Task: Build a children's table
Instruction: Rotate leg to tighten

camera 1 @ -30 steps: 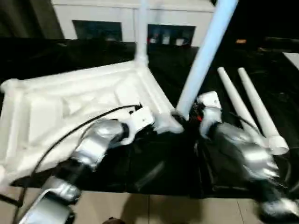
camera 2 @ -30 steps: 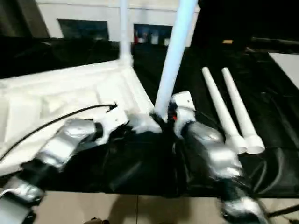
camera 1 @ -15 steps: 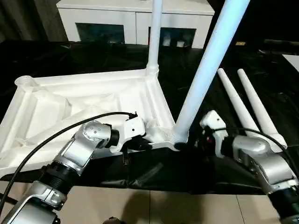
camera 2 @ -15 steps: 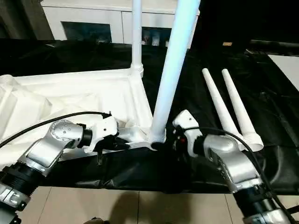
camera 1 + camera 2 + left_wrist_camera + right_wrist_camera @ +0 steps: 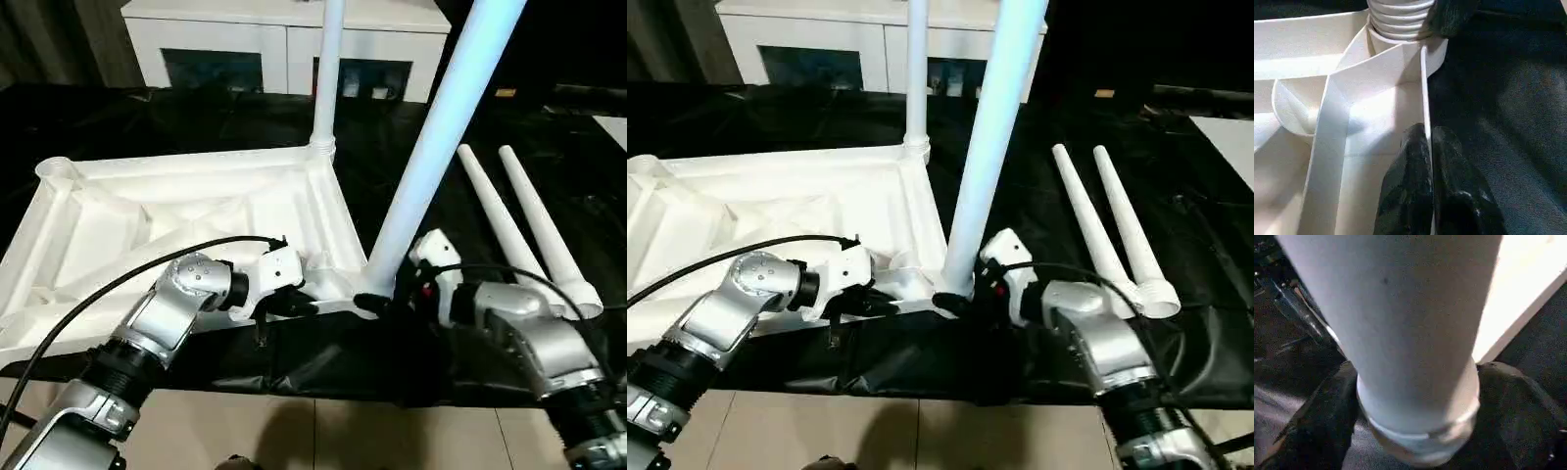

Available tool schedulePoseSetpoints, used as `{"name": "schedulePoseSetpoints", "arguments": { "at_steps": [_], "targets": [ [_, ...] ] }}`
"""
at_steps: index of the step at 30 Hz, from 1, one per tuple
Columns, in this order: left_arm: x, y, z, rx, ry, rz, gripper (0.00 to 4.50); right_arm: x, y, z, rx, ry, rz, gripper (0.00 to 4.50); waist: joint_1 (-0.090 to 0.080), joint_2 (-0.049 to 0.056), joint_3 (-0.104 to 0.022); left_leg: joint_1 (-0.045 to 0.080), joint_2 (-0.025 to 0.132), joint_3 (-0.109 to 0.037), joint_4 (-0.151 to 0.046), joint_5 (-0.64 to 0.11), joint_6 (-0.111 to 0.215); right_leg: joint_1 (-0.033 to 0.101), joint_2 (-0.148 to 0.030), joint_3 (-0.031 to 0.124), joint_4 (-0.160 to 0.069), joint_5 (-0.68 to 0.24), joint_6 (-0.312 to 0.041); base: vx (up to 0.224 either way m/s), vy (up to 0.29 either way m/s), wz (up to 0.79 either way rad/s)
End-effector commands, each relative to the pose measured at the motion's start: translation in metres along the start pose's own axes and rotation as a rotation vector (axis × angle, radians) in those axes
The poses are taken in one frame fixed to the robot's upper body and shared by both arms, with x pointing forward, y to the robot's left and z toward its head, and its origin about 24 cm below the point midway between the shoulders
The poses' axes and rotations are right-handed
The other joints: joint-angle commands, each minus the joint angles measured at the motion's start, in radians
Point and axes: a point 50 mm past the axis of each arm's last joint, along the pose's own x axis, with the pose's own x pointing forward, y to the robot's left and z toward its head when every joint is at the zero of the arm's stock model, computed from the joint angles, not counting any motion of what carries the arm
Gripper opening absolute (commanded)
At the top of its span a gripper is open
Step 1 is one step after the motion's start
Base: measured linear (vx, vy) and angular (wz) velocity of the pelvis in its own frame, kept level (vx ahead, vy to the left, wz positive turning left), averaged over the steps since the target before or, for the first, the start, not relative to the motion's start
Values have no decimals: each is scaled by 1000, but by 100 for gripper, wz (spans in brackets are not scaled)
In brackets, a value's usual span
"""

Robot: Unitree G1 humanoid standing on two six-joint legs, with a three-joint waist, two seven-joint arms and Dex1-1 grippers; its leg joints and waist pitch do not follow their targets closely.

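The white tabletop (image 5: 147, 211) lies underside up on black cloth. One leg (image 5: 328, 69) stands in its far corner socket. A second leg (image 5: 436, 147) stands tilted in the near right corner socket. My right gripper (image 5: 377, 302) is at this leg's base, with a black finger (image 5: 1312, 431) against each side of the flared collar (image 5: 1418, 431). My left gripper (image 5: 304, 305) is shut on the tabletop's thin front rim (image 5: 1424, 88), just beside that corner. Two more legs (image 5: 505, 225) lie side by side on the cloth to the right.
A white cabinet (image 5: 284, 39) with dark glass doors stands behind. The black cloth (image 5: 147, 117) ends at the front, where pale floor tiles (image 5: 294, 441) begin. A black cable (image 5: 127, 279) loops over my left forearm. A white corner (image 5: 614, 122) shows at the far right.
The view has steadied after a camera shake. My right gripper has slid a little closer in around the near leg's base. The left gripper keeps its pinch on the rim.
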Motion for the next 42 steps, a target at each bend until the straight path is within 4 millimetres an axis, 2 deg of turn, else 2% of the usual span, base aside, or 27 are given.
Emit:
{"name": "schedulePoseSetpoints", "arguments": {
  "at_steps": [1,2,6,9,12,15,17,18,19,20,21,23,24,26,27,28,30,32,37,42],
  "targets": [
    [-1,5,18,75,-44,3,0,2,-3,7,-32,-10,1,357,-2,-2,-71,21,48,-10,-60,-91,77,57,-64,45,-51,71,-296,0,0,0],
    [-1,5,18,74,-44,6,0,4,-4,6,-39,-6,-5,357,-2,-6,-70,21,48,-9,-60,-99,74,57,-63,45,-53,59,-294,0,0,0],
    [-2,5,17,73,-43,8,0,7,-5,6,-29,-22,-5,319,-2,-2,-69,22,48,-10,-61,-122,54,55,-64,46,-55,8,-282,0,0,0],
    [-2,6,17,73,-40,8,0,8,-5,5,-33,-18,1,292,-3,-2,-71,21,47,-10,-59,-104,58,56,-63,46,-51,42,-282,0,0,0],
    [-2,6,15,72,-32,7,0,8,-5,1,-44,0,4,283,-3,-2,-73,20,46,-9,-57,-90,66,57,-62,46,-48,68,-288,0,0,0],
    [-1,8,13,68,-21,40,0,10,-10,-7,-41,42,-80,277,-5,-1,-72,21,45,-9,-57,-98,65,56,-62,45,-50,56,-290,0,0,0],
    [2,12,12,60,-21,87,0,13,-14,-12,-24,63,-156,276,-9,-1,-68,22,44,-9,-60,-130,47,53,-62,46,-56,2,-282,0,0,0],
    [5,18,12,30,-29,153,0,16,-18,-17,16,76,-237,276,-8,-1,-68,23,44,-10,-61,-140,39,54,-62,45,-57,-15,-279,0,0,0],
    [11,25,12,-21,-44,241,0,20,-20,-23,86,85,-344,276,-12,-3,-64,24,43,-8,-63,-157,26,49,-62,47,-63,-54,-274,0,0,0],
    [12,26,12,-26,-46,247,0,20,-20,-24,92,86,-351,275,-11,-3,-67,26,42,-11,-64,-174,7,52,-63,46,-66,-98,-261,0,0,0],
    [13,27,12,-41,-50,267,0,22,-21,-25,112,88,-377,275,-11,-5,-67,27,43,-11,-65,-178,3,53,-64,47,-68,-107,-255,0,0,0],
    [25,33,19,-110,-85,344,0,29,-25,-36,265,96,-569,275,-14,-4,-63,25,43,-10,-68,-193,-5,47,-64,49,-71,-133,-240,0,0,0],
    [25,33,19,-110,-85,344,0,29,-25,-36,265,96,-569,275,-16,-5,-63,26,42,-10,-68,-201,-9,46,-64,49,-73,-150,-239,0,0,0],
    [37,42,28,-200,-104,478,0,38,-27,-45,434,109,-728,275,-22,-4,-62,29,40,-11,-70,-225,-29,42,-64,50,-79,-198,-226,0,0,0],
    [39,44,29,-218,-103,503,0,40,-27,-46,459,114,-760,275,-20,-3,-62,33,40,-13,-71,-237,-35,39,-64,50,-81,-215,-224,0,0,0],
    [43,46,32,-249,-104,542,0,43,-28,-48,525,106,-812,275,-19,2,-62,37,39,-12,-69,-254,-38,38,-64,51,-84,-226,-219,0,0,0],
    [47,47,34,-269,-105,568,0,46,-28,-49,572,103,-848,275,-20,-3,-64,30,38,-12,-70,-245,-32,43,-62,51,-83,-204,-209,0,0,0],
    [58,47,39,-292,-97,606,0,58,-25,-47,643,101,-916,275,-23,2,-64,30,36,-11,-70,-250,-29,37,-62,52,-87,-204,-203,0,0,0],
    [65,46,43,-300,-97,614,0,72,-23,-34,620,69,-931,275,-22,-1,-65,28,37,-13,-73,-256,-16,41,-63,50,-85,-179,-199,0,0,0],
    [61,45,40,-283,-106,597,0,80,-21,-23,582,22,-865,275,-25,-2,-64,24,37,-13,-75,-254,-1,44,-63,49,-86,-182,-198,0,0,0]
  ]
}}
